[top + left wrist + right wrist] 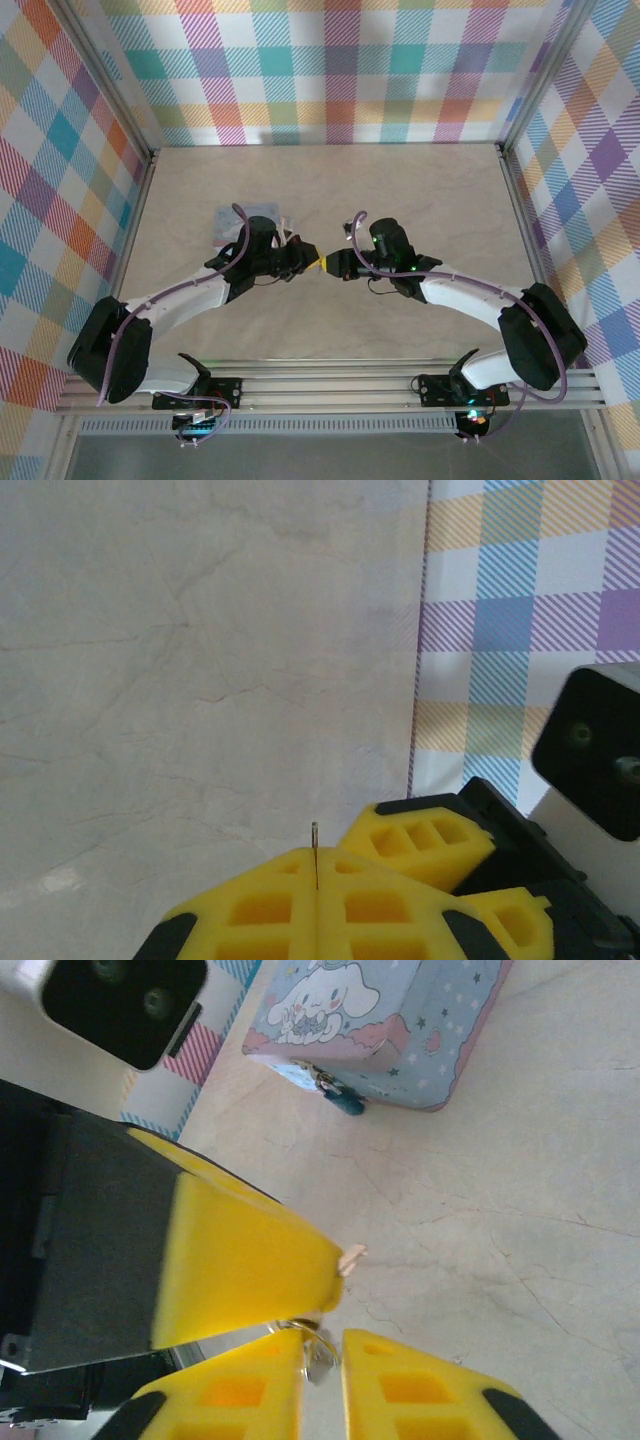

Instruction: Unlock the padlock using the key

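Marbled tabletop [200, 680]; left fingers [260, 905] pinch the key [315, 832], right fingers [420, 1390] parted

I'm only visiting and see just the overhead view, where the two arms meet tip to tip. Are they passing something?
Observer: Yes. The left wrist camera shows the left end effector shut on a thin key, with the key's edge poking out at the tip.
Visitor: Is the other arm holding it too?
Observer: In the right wrist camera, the right end effector has its jaws slightly apart around a small metal ring. I cannot tell whether they touch it.
Visitor: Where is the lock?
Observer: The right wrist camera shows a tiny dark padlock against the edge of the pale blue cartoon-printed tin.
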